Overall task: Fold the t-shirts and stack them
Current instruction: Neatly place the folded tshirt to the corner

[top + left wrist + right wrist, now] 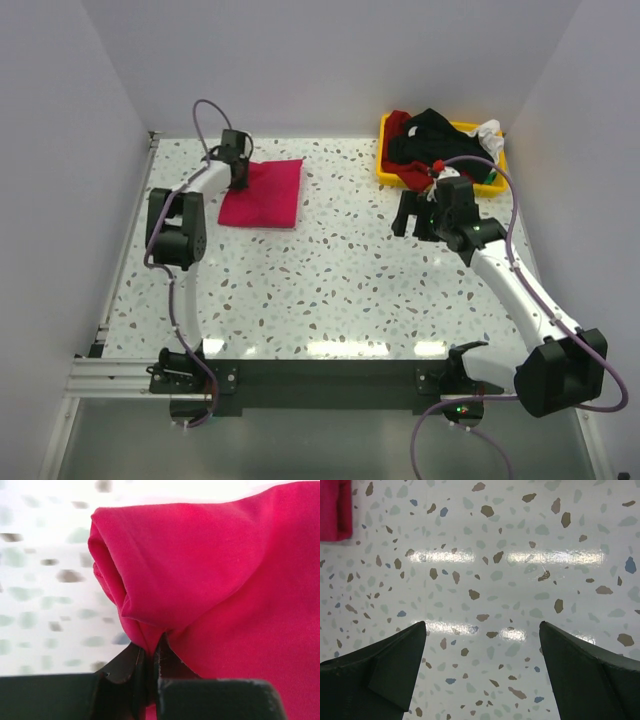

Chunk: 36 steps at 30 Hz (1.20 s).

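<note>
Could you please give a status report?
Left end effector shut on folded crimson-pink cloth t-shirt. Right end effector open, empty. Other shirts in yellow plastic bin.

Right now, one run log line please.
left gripper: shut on pink shirt; right gripper: open above table; other shirts: in bin

One crimson-pink t-shirt (pixel 263 194), one yellow bin (pixel 383 160) of tangled, uncountable shirts (pixel 430 140), two robot arms: left arm (pixel 180 225), right arm (pixel 520 290).

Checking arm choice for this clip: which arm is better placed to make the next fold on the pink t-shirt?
Left, probably. The left tool is shut on the edge of the pink t-shirt. The right tool hangs open over bare table beside the yellow bin, holding nothing.
</note>
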Each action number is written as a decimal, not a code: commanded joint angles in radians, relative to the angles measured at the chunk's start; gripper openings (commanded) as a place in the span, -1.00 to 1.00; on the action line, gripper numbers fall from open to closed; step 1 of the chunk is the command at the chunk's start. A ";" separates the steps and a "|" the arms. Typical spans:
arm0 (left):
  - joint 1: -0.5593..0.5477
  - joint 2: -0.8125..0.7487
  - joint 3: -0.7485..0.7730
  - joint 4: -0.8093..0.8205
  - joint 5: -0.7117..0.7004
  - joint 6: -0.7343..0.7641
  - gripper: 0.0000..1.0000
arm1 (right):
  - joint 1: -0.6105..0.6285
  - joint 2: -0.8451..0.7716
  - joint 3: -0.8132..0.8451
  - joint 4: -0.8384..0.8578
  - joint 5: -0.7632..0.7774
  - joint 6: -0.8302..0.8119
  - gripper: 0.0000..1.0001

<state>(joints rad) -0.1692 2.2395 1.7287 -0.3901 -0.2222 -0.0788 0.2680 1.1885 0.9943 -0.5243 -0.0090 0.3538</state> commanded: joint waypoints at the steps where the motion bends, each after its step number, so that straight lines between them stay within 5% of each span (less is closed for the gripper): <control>1: 0.123 -0.022 0.052 0.010 -0.059 0.149 -1.00 | -0.003 -0.012 0.023 -0.026 0.049 -0.024 0.97; 7: 0.267 0.077 0.208 0.014 -0.019 0.224 -1.00 | -0.003 0.039 0.053 -0.036 0.057 -0.021 0.97; 16: 0.330 0.201 0.417 0.027 0.000 0.272 -0.97 | -0.004 0.138 0.095 -0.043 0.034 -0.019 0.97; 23: 0.352 0.175 0.488 -0.003 -0.039 0.235 -0.44 | -0.004 0.138 0.089 -0.051 0.044 -0.012 0.97; 26: 0.361 0.121 0.459 -0.012 -0.028 0.218 0.17 | -0.004 0.123 0.092 -0.057 0.058 -0.015 0.97; 28: 0.362 0.083 0.466 -0.038 -0.066 0.200 0.30 | -0.004 0.109 0.098 -0.068 0.052 -0.015 0.97; 29: 0.362 0.069 0.473 -0.049 -0.083 0.188 0.71 | -0.004 0.103 0.098 -0.069 0.047 -0.015 0.97; 30: 0.361 0.056 0.477 -0.064 -0.088 0.165 0.88 | -0.004 0.096 0.099 -0.072 0.046 -0.015 0.97; 36: 0.358 -0.163 0.403 -0.199 0.009 -0.063 1.00 | -0.004 0.017 0.099 -0.097 0.050 -0.001 0.97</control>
<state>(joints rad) 0.1829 2.2723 2.1715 -0.5194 -0.2680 0.0227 0.2672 1.2602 1.0470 -0.5995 0.0345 0.3470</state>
